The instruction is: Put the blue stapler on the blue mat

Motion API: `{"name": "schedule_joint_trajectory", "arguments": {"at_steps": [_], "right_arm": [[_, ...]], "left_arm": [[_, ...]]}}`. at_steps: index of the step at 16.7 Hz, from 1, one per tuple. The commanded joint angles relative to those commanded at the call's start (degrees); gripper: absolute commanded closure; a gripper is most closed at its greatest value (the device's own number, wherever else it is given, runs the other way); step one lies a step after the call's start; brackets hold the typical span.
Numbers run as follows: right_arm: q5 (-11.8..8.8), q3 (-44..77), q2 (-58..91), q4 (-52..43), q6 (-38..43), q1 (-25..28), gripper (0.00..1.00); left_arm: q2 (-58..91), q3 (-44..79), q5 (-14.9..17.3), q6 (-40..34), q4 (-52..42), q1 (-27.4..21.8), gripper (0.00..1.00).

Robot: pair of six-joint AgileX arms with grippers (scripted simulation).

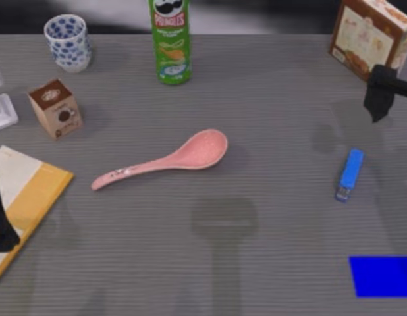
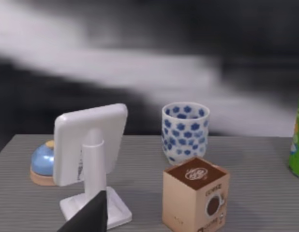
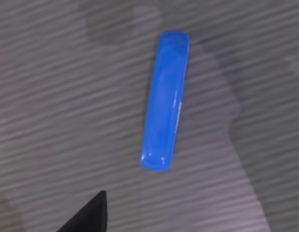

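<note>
My right gripper, opening unclear, hovers beyond the narrow bright-blue stapler, not yet on the flat deep-blue mat

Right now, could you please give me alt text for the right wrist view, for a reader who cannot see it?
A blue stapler lies alone on the grey ribbed table, seen from directly above. One dark fingertip of the right gripper shows at the picture's edge, clear of the stapler.
</note>
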Motion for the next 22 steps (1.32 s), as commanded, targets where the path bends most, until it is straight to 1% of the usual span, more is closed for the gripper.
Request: {"name": "schedule_joint_trajectory", "arguments": {"at_steps": [3, 6, 10, 17, 19, 22], "right_arm": [[-0.14, 11.02, 12.94, -7.37, 4.36, 1.53, 0.00], [-0.34, 19.74, 22.30, -12.47, 7.60, 2.65, 0.00], [-0.52, 25.11, 28.06, -15.35, 9.53, 3.33, 0.00], [-0.52, 24.27, 28.30, -14.30, 9.41, 3.10, 0.00], [-0.51, 22.17, 29.52, -11.11, 9.43, 3.24, 0.00], [-0.48, 17.71, 32.31, -3.36, 9.66, 3.40, 0.00]], "left_arm": [[0.00, 0.00, 0.00, 0.00, 0.00, 0.00, 0.00], [0.00, 0.00, 0.00, 0.00, 0.00, 0.00, 0.00], [0.00, 0.00, 0.00, 0.00, 0.00, 0.00, 0.00], [0.00, 0.00, 0.00, 0.00, 0.00, 0.00, 0.00], [0.00, 0.00, 0.00, 0.00, 0.00, 0.00, 0.00], [0.00, 0.00, 0.00, 0.00, 0.00, 0.00, 0.00]]}}
